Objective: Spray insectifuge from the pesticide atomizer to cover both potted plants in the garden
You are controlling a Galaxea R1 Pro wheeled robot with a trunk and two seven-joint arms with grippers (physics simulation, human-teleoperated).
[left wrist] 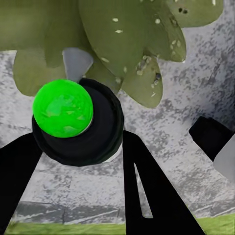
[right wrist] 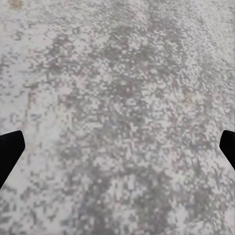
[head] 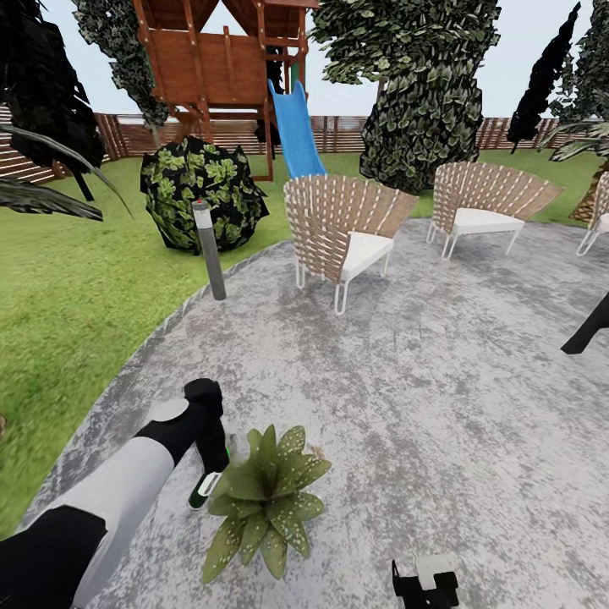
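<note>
The pesticide atomizer [head: 203, 488] hangs from my left gripper [head: 211, 457], which is shut on it just left of a potted plant [head: 264, 499] on the round grey patio [head: 406, 372] in the garden. In the left wrist view the atomizer [left wrist: 78, 127] shows a dark round body with a bright green knob. Black fingers [left wrist: 147, 186] clamp it on both sides, and the plant's speckled leaves [left wrist: 127, 44] lie right beyond it. My right gripper [right wrist: 117, 152] is open over bare paving, its fingertips [right wrist: 10, 149] far apart.
A grey bollard lamp [head: 209, 250] stands at the patio's left edge beside a dark shrub [head: 201, 193]. Two woven chairs [head: 342, 235] [head: 484, 211] sit at the patio's far side. Lawn [head: 76, 288] lies left, with a play tower, blue slide [head: 296, 135] and fence behind.
</note>
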